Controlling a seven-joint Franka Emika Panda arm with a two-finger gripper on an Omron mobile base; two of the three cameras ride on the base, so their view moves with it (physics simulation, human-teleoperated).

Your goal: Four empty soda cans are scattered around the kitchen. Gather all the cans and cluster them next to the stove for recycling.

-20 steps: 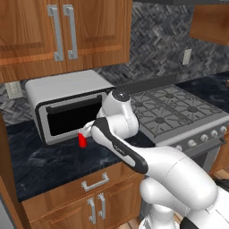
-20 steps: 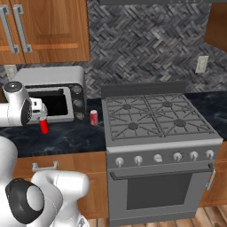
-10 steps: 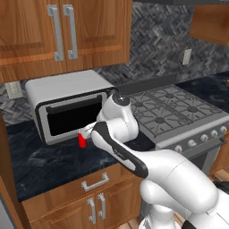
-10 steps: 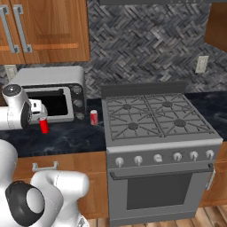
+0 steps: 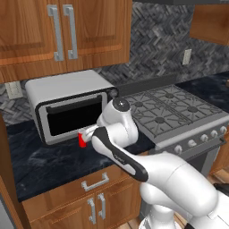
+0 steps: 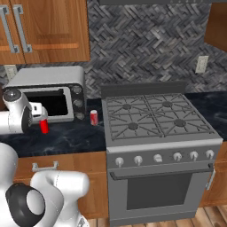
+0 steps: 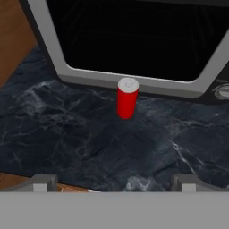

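A plain red soda can (image 7: 127, 98) stands upright on the black marbled counter, just in front of the toaster oven's glass door. My gripper (image 7: 112, 183) is open, with its fingertips (image 7: 41, 182) spread wide and the can ahead between them but clearly apart from them. In the right base view my hand hovers just above this red can (image 6: 44, 126). In the left base view my arm half hides the same can (image 5: 82, 140). A red-and-white soda can (image 6: 94, 117) stands on the counter right beside the stove (image 6: 155, 117).
The silver toaster oven (image 5: 67, 107) sits against the wall close behind the red can. Wooden upper cabinets (image 5: 62, 31) hang above it. The counter's front edge (image 7: 27, 179) lies below my fingertips. A wooden side panel (image 5: 6, 179) bounds the counter at far left.
My arm has sunk a little toward the counter over the red can. Both cans stand where they were, and the jaws have stayed wide.
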